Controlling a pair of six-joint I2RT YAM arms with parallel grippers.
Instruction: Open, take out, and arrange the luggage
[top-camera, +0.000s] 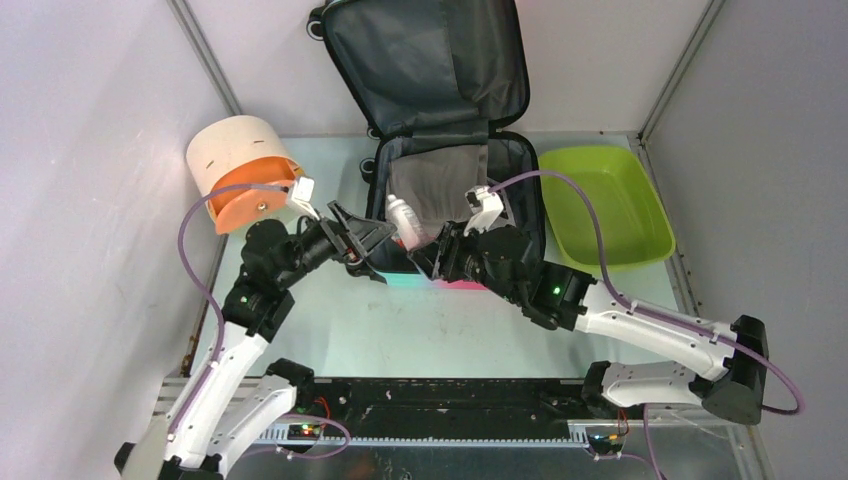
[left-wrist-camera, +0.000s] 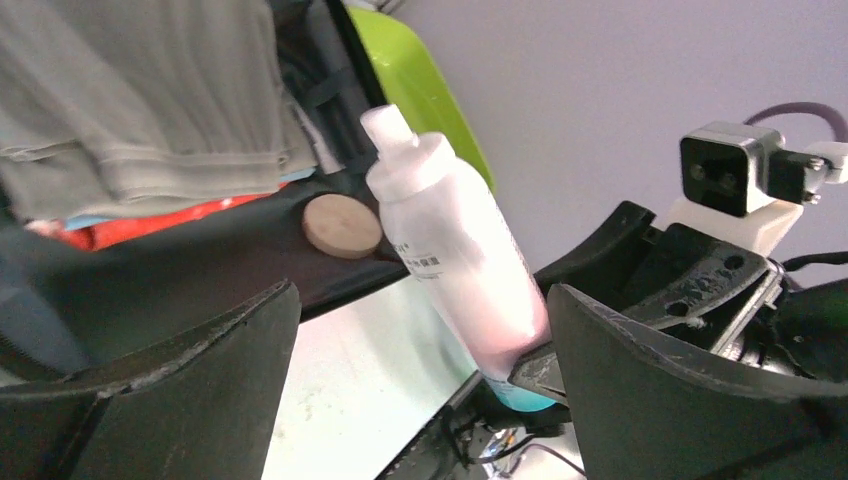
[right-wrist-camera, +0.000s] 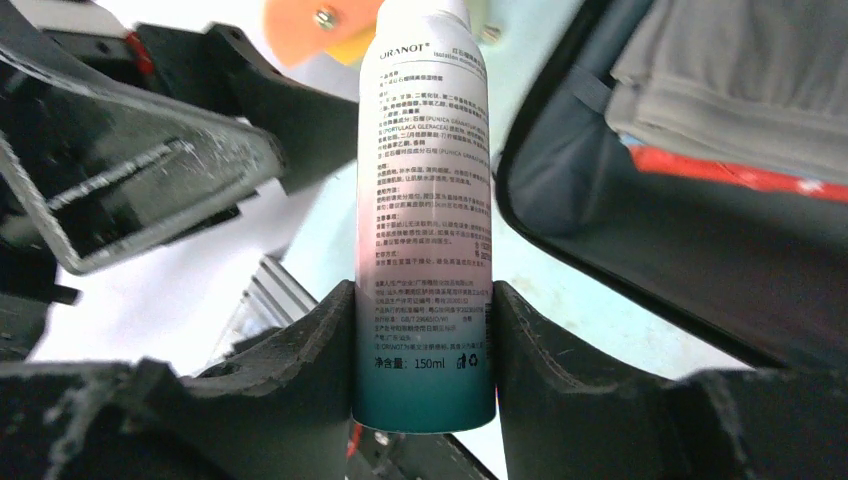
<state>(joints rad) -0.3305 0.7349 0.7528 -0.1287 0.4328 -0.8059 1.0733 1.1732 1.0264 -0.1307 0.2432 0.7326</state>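
- luggage (top-camera: 425, 70): back-centre of table, open, lid upright against rear wall, dark grey lining, pink-teal shell edge on near side; folded grey cloth (top-camera: 435, 180) and something red inside.
- lime-green tub (top-camera: 605, 205): just right of luggage.
- cream-and-orange cylinder (top-camera: 240, 170): left of luggage, orange end toward arms.
- right gripper (right-wrist-camera: 425, 335): clamped on white spray bottle (right-wrist-camera: 425, 150), over luggage's near-left rim.
- left gripper (top-camera: 368, 240): jaws wide apart, facing bottle.
- small round wooden disc (left-wrist-camera: 343, 226): at luggage's edge.
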